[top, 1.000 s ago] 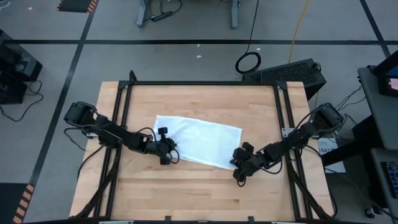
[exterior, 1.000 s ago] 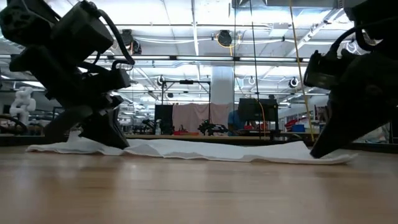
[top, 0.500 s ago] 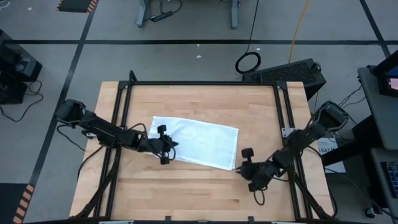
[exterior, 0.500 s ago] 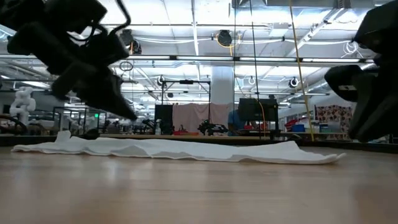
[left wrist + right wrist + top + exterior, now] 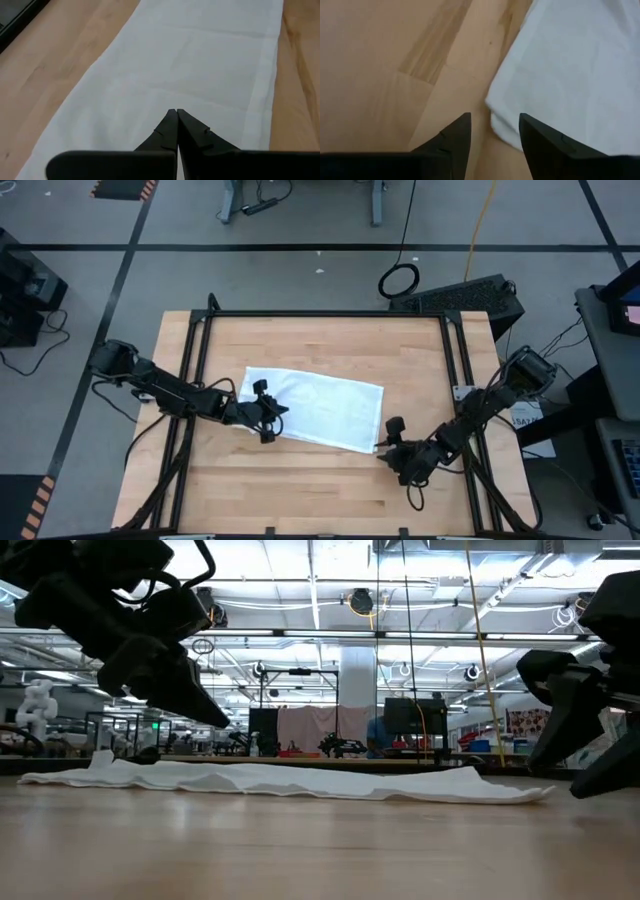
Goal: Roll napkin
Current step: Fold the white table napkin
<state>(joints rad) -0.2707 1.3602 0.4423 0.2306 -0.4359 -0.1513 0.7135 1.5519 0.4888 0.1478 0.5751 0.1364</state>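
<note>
The white napkin (image 5: 320, 408) lies spread flat on the wooden table, slanting from far left to near right, with low wrinkles (image 5: 300, 780). My left gripper (image 5: 268, 416) hangs shut above the napkin's left end (image 5: 190, 60), clear of the cloth in the low view (image 5: 222, 722). My right gripper (image 5: 384, 446) stands open just above the table at the napkin's near right corner (image 5: 495, 112), one finger on either side of it (image 5: 492, 131). I see no touch there.
A black metal frame (image 5: 325, 313) runs along the table's far edge and both sides. Bare wood (image 5: 300, 490) stretches between the napkin and the near edge. Behind the table is a workshop with screens and cables.
My left gripper has lifted off the napkin's left end, still shut. My right gripper has drawn back off the napkin's right end toward the near right, rolled about its axis and opened. The napkin stays flat on the table.
</note>
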